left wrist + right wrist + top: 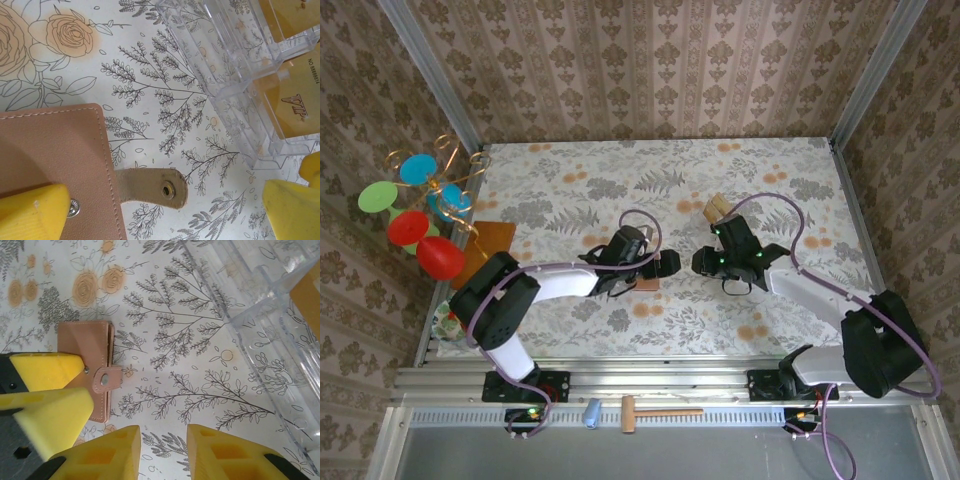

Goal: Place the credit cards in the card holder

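Closest in, the right jaws stand slightly apart. A narrow gap shows between their two yellow fingertips (102, 455), nothing is held, and the bare flowered surface (190, 365) lies under the gap.

Just beside them, the left jaws are spread wide and are also empty. One yellow pad (35, 212) sits over a corner of the card holder (82, 347); whether it touches cannot be told. The other pad hangs well off to the far side, toward a clear plastic stand (260, 315).

The card holder, a small brown wallet, lies flat on the surface and folded shut, partly within the left jaws' span. Its closing strap (150, 186) pokes out loose from the edge, between the two left pads, with the snap undone. The stud sits right beside the nearer pad.

Farther out, beyond both sets of jaws, the clear stand holds the gold credit cards (295, 107) upright in its slots. No card can be seen on or in the wallet.

The step in hand appears to be readying the wallet, with no card loaded yet. The next move likely calls for folding the cover open. One set of jaws could pin the wallet while the other catches the thin free edge from low down. Only then can a card be lifted out of the stand.
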{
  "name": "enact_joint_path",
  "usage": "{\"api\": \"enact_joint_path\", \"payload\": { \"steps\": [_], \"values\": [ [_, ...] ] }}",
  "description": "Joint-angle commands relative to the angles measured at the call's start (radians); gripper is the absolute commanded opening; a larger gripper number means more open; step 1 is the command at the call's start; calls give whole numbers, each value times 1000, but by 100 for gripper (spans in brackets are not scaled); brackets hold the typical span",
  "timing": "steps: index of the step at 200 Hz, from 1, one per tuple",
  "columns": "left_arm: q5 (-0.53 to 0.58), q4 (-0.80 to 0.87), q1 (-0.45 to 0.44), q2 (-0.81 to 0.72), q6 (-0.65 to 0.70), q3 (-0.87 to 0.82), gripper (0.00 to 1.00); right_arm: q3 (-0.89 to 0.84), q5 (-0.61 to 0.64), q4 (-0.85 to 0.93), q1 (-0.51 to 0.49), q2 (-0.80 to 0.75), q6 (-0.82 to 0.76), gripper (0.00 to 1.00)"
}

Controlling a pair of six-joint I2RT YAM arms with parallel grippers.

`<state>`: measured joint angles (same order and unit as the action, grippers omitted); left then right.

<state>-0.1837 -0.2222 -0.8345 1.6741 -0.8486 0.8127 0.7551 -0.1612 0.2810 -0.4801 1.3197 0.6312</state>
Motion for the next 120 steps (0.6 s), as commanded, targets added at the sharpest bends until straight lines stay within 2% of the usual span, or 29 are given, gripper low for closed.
{"api": "enact_joint_path", "payload": {
  "steps": [1, 51, 120],
  "values": [
    [-42, 86, 24, -36, 51, 61, 100, -10, -53, 8, -1, -32, -29, 32],
    [-107, 164, 91, -81, 95, 124, 100, 60, -31, 16, -99, 0, -20, 29],
    [-123, 172, 204, -131, 102, 103, 100, 228, 5, -25, -280, 191, 6, 16]
  ]
}}
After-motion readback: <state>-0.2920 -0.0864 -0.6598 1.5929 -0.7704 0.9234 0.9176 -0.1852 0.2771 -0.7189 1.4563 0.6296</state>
